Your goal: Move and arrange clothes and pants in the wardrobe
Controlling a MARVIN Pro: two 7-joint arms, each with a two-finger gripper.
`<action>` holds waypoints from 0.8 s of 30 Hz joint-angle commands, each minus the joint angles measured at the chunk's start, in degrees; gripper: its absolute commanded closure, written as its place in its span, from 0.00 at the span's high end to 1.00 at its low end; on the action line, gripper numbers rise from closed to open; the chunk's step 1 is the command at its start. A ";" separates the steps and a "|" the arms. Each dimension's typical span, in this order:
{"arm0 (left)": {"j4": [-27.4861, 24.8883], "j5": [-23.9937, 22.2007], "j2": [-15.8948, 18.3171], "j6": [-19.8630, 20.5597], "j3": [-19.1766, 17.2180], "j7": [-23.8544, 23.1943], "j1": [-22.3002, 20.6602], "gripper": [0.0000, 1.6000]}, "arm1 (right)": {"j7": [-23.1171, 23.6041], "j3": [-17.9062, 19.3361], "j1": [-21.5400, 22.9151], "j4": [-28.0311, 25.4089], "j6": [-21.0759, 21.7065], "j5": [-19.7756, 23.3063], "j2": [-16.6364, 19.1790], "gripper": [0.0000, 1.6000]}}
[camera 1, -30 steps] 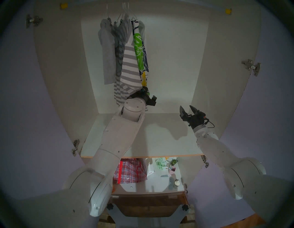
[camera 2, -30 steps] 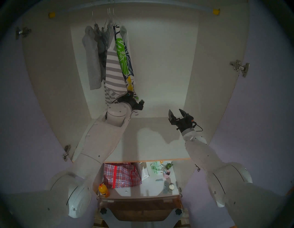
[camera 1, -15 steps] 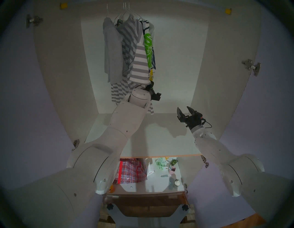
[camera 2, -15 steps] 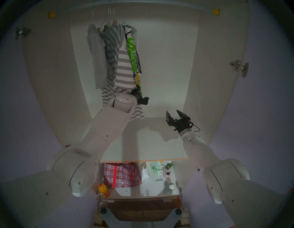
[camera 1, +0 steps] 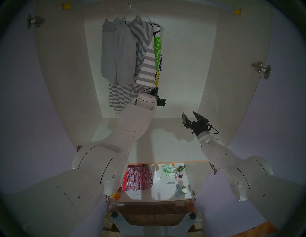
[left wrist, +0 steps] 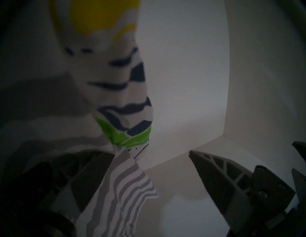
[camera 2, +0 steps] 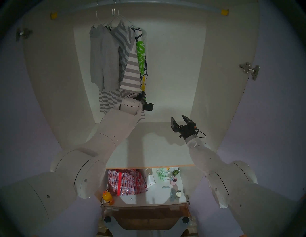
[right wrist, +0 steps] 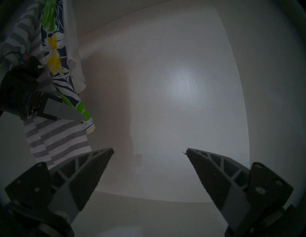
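Note:
The clothes and pants hang on white wire hangers at the left of the wardrobe rail (camera 1: 130,4). From left to right there is a plain grey pair (camera 1: 117,54), a grey-and-white striped T-shirt (camera 1: 146,69), navy floral shorts (camera 1: 158,49) and a white top (camera 1: 161,30). My left gripper (left wrist: 149,155) is open at the hems. The striped T-shirt (left wrist: 125,190) hangs behind its left finger, and the floral shorts (left wrist: 125,102) hang just above. My right gripper (camera 1: 188,114) is open and holds nothing, over the right side of the white shelf (camera 1: 165,145).
The lilac doors (camera 1: 24,115) stand open on both sides, with metal hinges. Under the shelf, a lower compartment holds a red plaid bag (camera 1: 137,178), an orange bottle (camera 2: 107,198) and small items (camera 1: 178,173). The white back wall (right wrist: 182,82) is close ahead of the right gripper.
My left arm sank slightly and moved right, carrying the garment hems with it. The hanging clothes turned and spread, so the grey pair now faces me. The right gripper drifted slightly left and down.

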 commanded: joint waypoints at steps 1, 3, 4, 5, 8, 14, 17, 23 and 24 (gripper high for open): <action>-6.16 0.75 -0.29 1.65 -0.63 4.80 1.73 1.00 | 1.04 0.43 2.15 0.02 -2.14 0.30 -0.55 1.00; -9.56 1.29 -0.01 2.75 -0.26 7.37 3.84 1.00 | 1.33 0.55 2.25 0.25 -2.34 0.35 -0.59 1.00; -13.10 2.08 0.14 4.35 0.27 10.11 5.83 1.00 | 1.73 0.74 2.38 0.55 -2.57 0.39 -0.68 1.00; -14.77 2.43 0.11 4.96 0.54 11.44 6.75 1.00 | 1.89 0.80 2.35 0.52 -2.69 0.41 -0.71 1.00; -18.02 3.07 -0.21 6.44 1.27 14.18 8.48 1.00 | 2.38 0.98 2.25 0.40 -2.93 0.49 -0.74 1.00; -28.38 2.54 -1.87 14.03 7.03 15.85 14.19 1.00 | 4.86 1.30 2.06 -0.04 -3.38 0.66 -0.59 1.00; -32.43 2.77 -2.07 19.50 7.70 19.01 17.32 1.00 | 5.92 1.74 2.22 0.41 -3.60 0.99 -0.77 1.00; -36.91 2.93 -1.94 23.67 7.77 21.09 20.33 1.00 | 7.17 2.38 2.45 1.02 -3.61 1.41 -0.98 1.00; -37.30 2.62 -1.91 23.29 7.62 20.80 20.41 1.00 | 7.27 2.46 2.47 1.06 -3.58 1.42 -1.00 1.00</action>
